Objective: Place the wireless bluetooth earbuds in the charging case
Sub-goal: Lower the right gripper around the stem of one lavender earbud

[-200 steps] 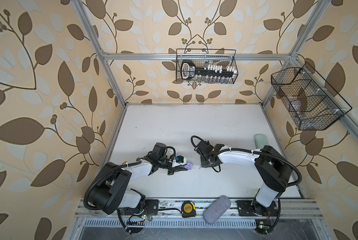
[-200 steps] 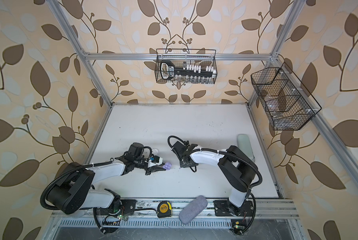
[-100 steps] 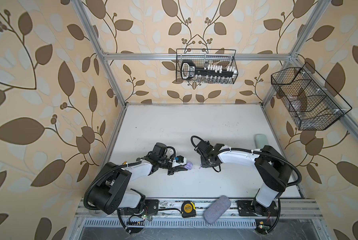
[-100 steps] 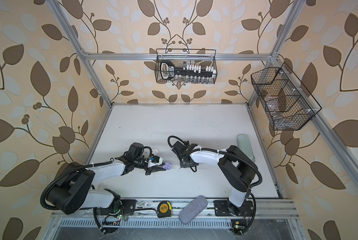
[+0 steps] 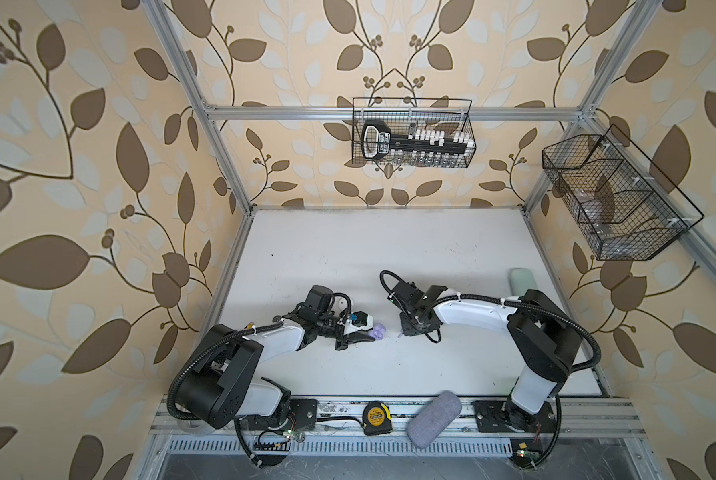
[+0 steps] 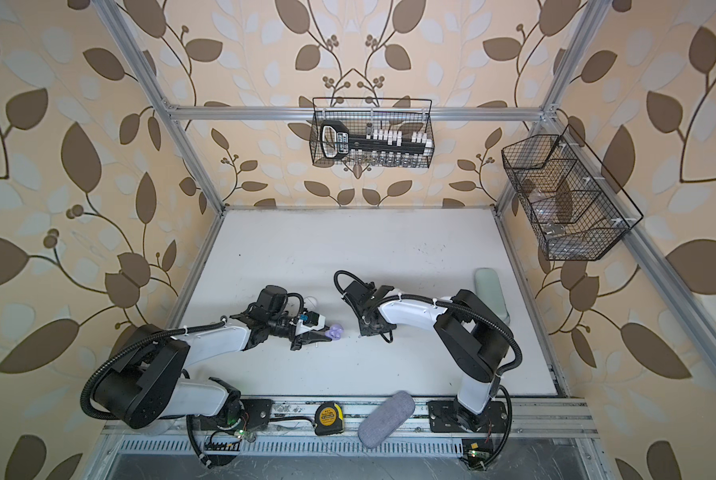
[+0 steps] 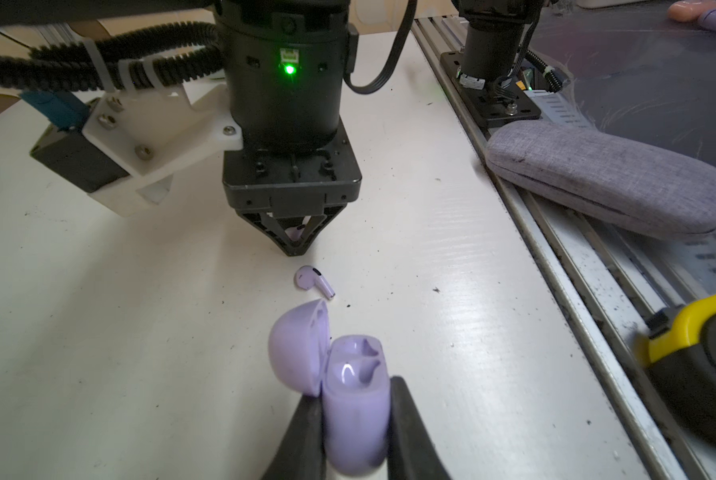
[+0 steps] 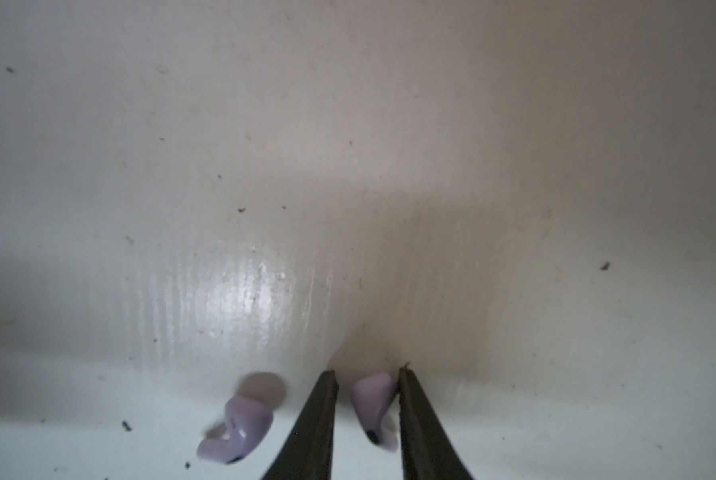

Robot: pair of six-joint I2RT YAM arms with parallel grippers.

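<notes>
Both top views are bright and sharp, bowed at the edges. The right wrist view is dim and blurred, with glare on the table (image 8: 244, 291).

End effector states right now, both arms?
Left end effector: closed on the open lavender charging case.
Right end effector: jaws astride a lavender earbud; grip cannot be told.

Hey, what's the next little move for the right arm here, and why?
Probably lift the right gripper slightly: it seems to pinch one lavender earbud at the table, a second earbud lies loose beside it, and the left gripper holds the open case, both slots empty.
</notes>
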